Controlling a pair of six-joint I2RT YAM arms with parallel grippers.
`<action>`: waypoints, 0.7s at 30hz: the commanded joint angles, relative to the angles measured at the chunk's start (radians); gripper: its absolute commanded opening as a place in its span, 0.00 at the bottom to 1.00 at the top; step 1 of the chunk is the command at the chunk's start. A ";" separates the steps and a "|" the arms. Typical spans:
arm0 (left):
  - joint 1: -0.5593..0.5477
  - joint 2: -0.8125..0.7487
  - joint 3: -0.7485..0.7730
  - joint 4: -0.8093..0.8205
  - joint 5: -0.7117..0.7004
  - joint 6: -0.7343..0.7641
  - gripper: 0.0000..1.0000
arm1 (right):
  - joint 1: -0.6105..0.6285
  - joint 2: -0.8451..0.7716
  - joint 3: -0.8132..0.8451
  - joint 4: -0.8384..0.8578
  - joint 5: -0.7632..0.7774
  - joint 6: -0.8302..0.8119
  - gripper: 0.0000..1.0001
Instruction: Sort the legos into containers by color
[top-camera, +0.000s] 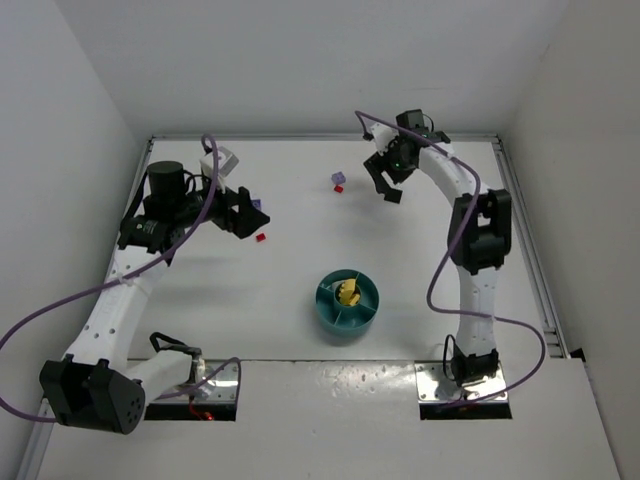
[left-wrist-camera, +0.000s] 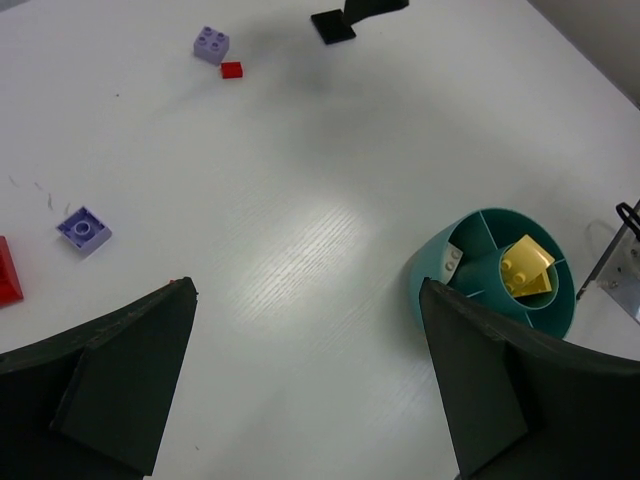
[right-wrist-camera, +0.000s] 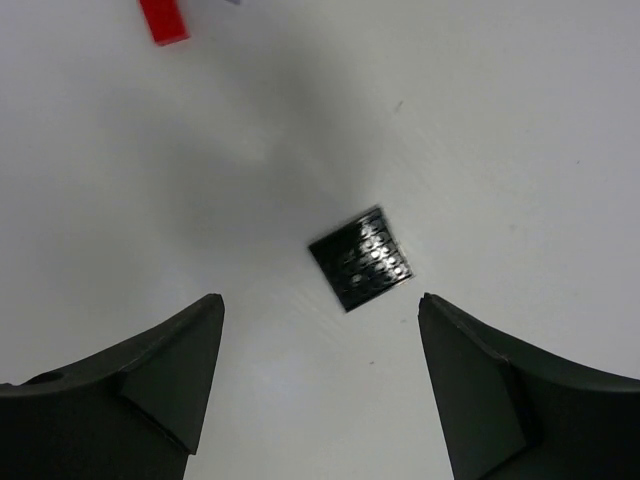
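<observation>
The right gripper hangs over the black lego plate, jaws spread and empty. The plate lies flat on the counter, well apart from the teal dish. It sits skewed to the jaws, so squaring the wrist and sinking low before closing should help. The left gripper is spread wide, empty. No writing is legible.

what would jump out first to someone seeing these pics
The teal dish at the near centre of the table, with yellow legos piled in its middle. The right gripper, jaws wide, poised over a black lego at the far side; a lilac lego and a red lego sit left of it.
</observation>
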 joint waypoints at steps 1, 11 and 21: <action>0.015 -0.022 0.002 0.036 0.002 -0.014 1.00 | -0.004 0.116 0.213 -0.118 0.018 -0.152 0.79; 0.042 -0.013 -0.008 0.036 0.021 -0.004 1.00 | -0.014 0.295 0.441 -0.305 0.063 -0.333 0.76; 0.051 0.005 -0.017 0.036 0.053 -0.004 1.00 | -0.014 0.351 0.430 -0.350 0.081 -0.424 0.75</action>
